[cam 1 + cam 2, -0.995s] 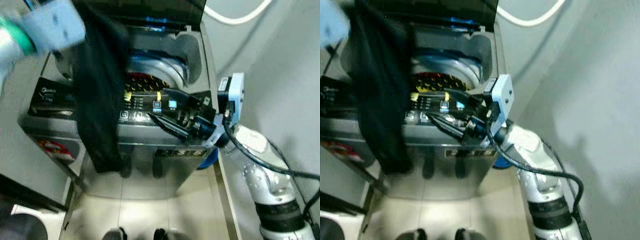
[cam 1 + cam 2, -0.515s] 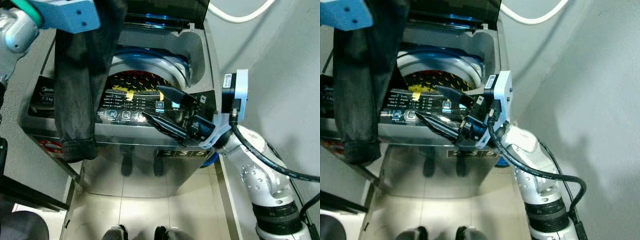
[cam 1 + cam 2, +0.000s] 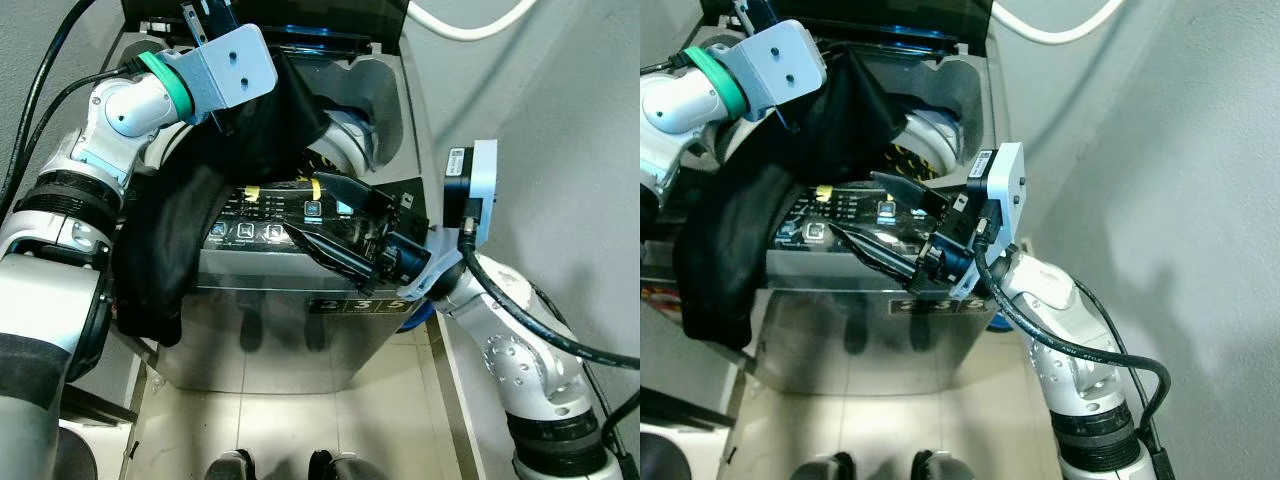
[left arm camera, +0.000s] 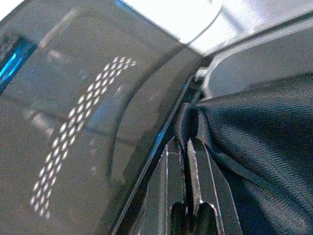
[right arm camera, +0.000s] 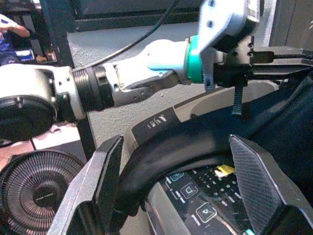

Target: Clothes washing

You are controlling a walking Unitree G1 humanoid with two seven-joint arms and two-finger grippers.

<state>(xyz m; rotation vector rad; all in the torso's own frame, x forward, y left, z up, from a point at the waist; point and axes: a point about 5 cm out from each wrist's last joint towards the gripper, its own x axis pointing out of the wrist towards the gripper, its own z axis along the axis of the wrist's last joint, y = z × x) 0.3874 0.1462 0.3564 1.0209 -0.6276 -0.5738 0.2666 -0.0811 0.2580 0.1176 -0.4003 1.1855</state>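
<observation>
1. The left gripper [image 4: 186, 161] is clenched on a fold of the black garment [image 3: 180, 240]. It holds that fold over the mouth of the top-loading washing machine [image 3: 300, 330]. Most of the cloth trails below and behind the gripper, across the control panel [image 3: 290, 215] and down the machine's front.
2. Judged from this, loading is only partly done. The hanging tail needs lifting and feeding toward the drum [image 3: 345, 150], just ahead of the left gripper, before that gripper lets go; otherwise its weight may drag the garment back out.
3. The right gripper [image 3: 320, 215] hovers with its fingers spread, empty, just above the panel. The draped cloth lies beside it, toward the robot's left, well placed for gathering the slack.
4. Below the right gripper, a front strip reads roughly "2 3 5". The panel's icons are too small to read.
</observation>
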